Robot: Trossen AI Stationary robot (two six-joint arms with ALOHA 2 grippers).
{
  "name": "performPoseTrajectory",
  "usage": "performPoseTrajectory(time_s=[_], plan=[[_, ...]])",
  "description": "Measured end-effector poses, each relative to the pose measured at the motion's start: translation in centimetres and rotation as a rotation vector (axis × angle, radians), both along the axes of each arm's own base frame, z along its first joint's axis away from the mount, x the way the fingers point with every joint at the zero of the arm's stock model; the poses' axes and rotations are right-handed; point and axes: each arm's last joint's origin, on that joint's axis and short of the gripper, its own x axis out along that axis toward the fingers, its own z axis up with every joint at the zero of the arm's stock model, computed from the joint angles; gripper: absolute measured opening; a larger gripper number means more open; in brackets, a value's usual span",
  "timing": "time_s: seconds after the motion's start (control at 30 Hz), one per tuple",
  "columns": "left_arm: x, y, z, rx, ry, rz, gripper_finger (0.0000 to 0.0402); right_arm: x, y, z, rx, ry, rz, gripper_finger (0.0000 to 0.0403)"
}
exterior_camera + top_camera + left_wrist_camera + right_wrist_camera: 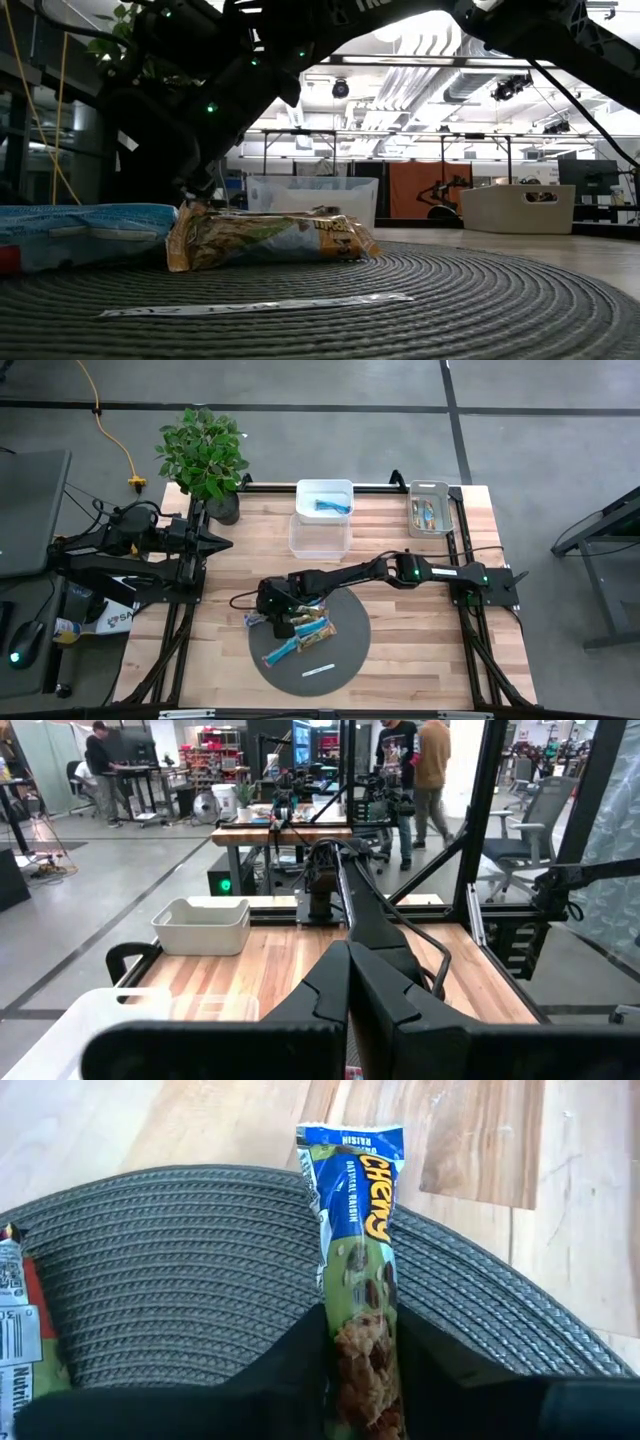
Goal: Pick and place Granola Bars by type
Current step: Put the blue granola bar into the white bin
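A blue-and-green granola bar (pixel 352 1210) lies on the round dark woven mat (pixel 345 650), with its far end past the mat's rim. My right gripper (pixel 362 1380) is closing on it at the mat's left part (pixel 264 608). More granola bars lie on the mat: tan-and-green ones (pixel 312 626) and a blue one (pixel 281 652). In the low view a tan-and-green bar (pixel 270 238) and a blue bar (pixel 85 232) lie flat. My left gripper (pixel 350 985) waits shut, level, at the table's left (pixel 225 543). My right gripper has the blue-and-green bar between its two fingers by the two long sides, at the brown-printed end (pixel 362 1350) nearest the wrist. The fingers slant down from the table's right side and run along the bar. The bar's other end (pixel 350 1140) sticks out past the mat's rim.
A thin white strip (pixel 318 670) lies on the mat's near part. At the table's far edge stand a white bin (pixel 324 488) holding a blue bar, a clear bin (pixel 320 536) and a grey bin (pixel 431 508) with bars. A potted plant (pixel 205 455) stands far left.
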Motion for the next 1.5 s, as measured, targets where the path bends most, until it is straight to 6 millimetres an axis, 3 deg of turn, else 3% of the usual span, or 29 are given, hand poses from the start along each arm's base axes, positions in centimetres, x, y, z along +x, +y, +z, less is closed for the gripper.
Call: performPoseTrajectory(time_s=[0.3, 0.53, 0.8, 1.07, 1.5], plan=[[0.0, 0.0, 0.0, 0.0, 0.0, 0.0, 0.0001, 0.2, 0.1, 0.9, 0.046, -0.038, 0.004, 0.0063], [0.0, 0.0, 0.0, 0.0, 0.0, 0.0, 0.0001, 0.4, 0.3, 3.8, 0.08, -0.11, 0.033, 0.0061], [0.0, 0.0, 0.0, 0.0, 0.001, 0.0, 0.0001, 0.0, 0.7, 9.0, 0.224, -0.197, 0.181, 0.0059], [0.0, 0.0, 0.0, 0.0, 0.002, 0.0, 0.0001, -1.9, 1.4, 14.9, 0.391, -0.267, 0.363, 0.0054], [0.1, 0.0, 0.0, 0.0, 0.005, 0.0, 0.0001, -6.3, 2.7, 26.1, 0.311, -0.611, 0.393, 0.0046]])
